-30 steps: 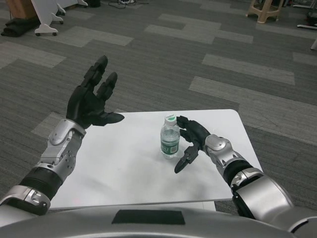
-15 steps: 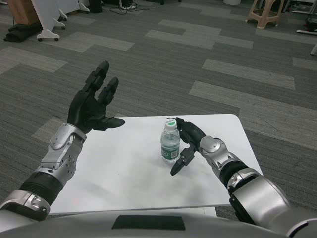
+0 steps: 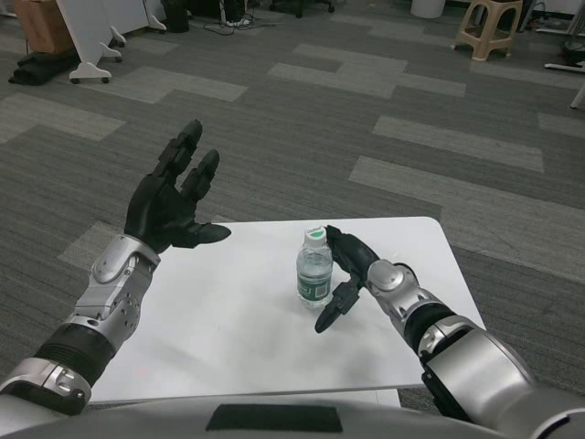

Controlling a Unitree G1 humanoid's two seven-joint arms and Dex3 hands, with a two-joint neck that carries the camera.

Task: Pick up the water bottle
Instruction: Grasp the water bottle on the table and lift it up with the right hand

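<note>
**Right hand set beside the bottle, not yet closed**

Nearest of all, the right hand (image 3: 343,274) was seen low over the white table (image 3: 228,320), just beside the water bottle (image 3: 314,269). Its fingers were apart and curved toward the bottle's right side. No firm grip could be seen, so the hand was judged to be open. Whether a finger touched the bottle could not be told.

The bottle was found standing upright near the middle of the table, with its cap on top.

Further off, the left hand (image 3: 171,203) was held up over the table's far left edge, fingers spread, with nothing in it.

The reaching step was judged to be nearly done. Next, the fingers would need to be wrapped round the bottle before any lift.
</note>
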